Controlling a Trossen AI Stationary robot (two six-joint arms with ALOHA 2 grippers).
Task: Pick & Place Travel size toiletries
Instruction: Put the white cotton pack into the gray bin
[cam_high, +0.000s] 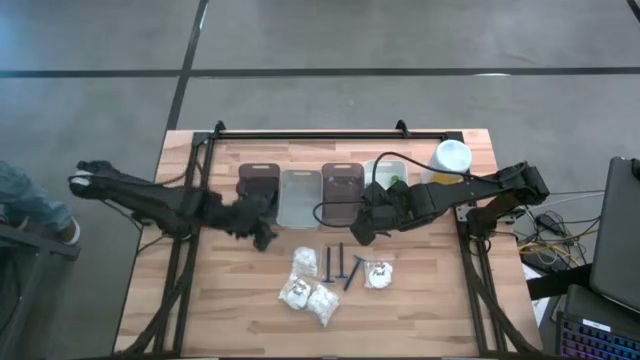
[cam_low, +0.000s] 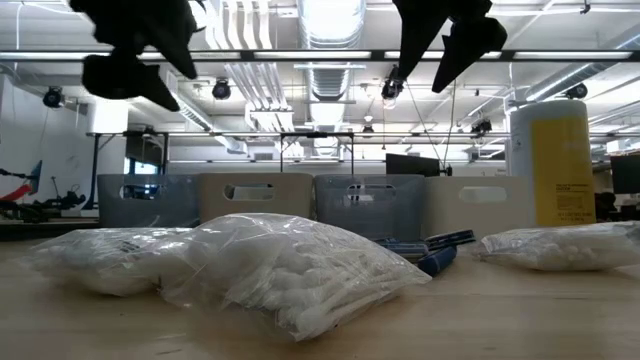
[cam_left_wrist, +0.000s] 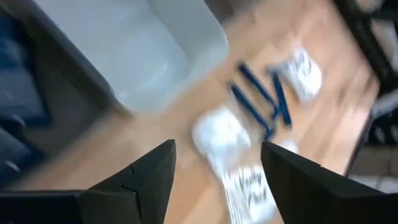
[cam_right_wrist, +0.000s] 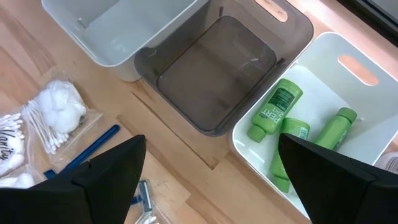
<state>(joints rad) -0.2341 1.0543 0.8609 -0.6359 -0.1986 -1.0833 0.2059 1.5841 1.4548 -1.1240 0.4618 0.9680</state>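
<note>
— High view: what is made out of the two hands?
— The left hand (cam_high: 262, 232) is seen over the surface (cam_high: 230, 300) in front of the bins, the right hand (cam_high: 362, 228) near the dark bin (cam_right_wrist: 217, 68). Both are released and nothing is held; in the low view only their tips are shown, cut off at the upper edge.
— Where are the toiletries found?
— Three green bottles (cam_right_wrist: 275, 111) lie in the white bin (cam_right_wrist: 348, 87), partly covered by a finger (cam_right_wrist: 348, 180). White packets (cam_high: 310, 295) and blue razors (cam_high: 340, 266) are spread on the surface; the razors' count is hard to tell. The left wrist view is blurred, so the packets (cam_left_wrist: 221, 134) are barely resolved.
</note>
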